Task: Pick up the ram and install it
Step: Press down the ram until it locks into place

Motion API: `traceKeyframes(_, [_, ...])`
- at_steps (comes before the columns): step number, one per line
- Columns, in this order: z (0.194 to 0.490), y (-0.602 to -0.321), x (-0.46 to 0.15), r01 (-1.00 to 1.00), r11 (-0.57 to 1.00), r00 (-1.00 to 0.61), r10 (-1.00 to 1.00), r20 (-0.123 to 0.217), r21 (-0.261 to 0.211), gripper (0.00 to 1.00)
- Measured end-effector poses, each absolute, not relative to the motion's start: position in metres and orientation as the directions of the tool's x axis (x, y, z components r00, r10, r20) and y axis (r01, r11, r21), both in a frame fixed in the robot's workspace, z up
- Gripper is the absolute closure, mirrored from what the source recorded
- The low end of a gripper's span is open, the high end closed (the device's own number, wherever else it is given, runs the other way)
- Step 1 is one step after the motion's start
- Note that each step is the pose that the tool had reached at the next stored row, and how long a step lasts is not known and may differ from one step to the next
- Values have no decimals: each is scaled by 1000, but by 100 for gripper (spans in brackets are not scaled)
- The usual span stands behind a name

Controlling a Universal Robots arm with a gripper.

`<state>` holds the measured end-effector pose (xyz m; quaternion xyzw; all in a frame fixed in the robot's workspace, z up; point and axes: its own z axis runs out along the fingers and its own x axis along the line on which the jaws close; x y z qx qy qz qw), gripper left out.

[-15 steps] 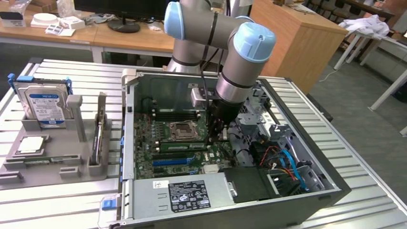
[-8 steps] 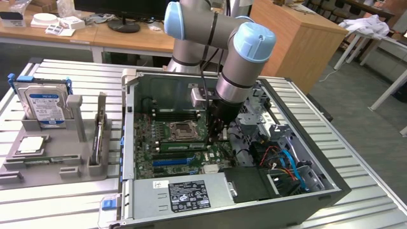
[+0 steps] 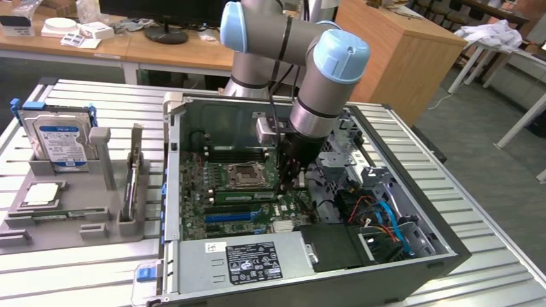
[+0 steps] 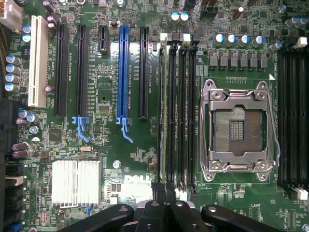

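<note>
Ram (image 3: pixel 243 195) stands on edge in a slot on the green board (image 3: pixel 213 217), just beside the silver chip socket (image 3: pixel 241 173). We see the arm (image 3: pixel 328 83) bend over the open computer case (image 3: pixel 410 262) and point straight down. Its gripper (image 3: pixel 295 182) is down at 1 end of the ram, fingers pressed together. We cannot tell if they pinch it. From the wrist we see the ram (image 4: pixel 164 121) edge-on, between the blue slot (image 4: pixel 123 72) and the socket (image 4: pixel 239 130), with the gripper (image 4: pixel 164 193) closed tight.
</note>
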<state>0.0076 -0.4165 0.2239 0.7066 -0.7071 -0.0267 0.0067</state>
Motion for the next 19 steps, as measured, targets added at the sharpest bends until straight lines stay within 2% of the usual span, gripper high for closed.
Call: traceKeyframes(19, [248,-417,8,-999,0,-1,-1000,-28,47,89])
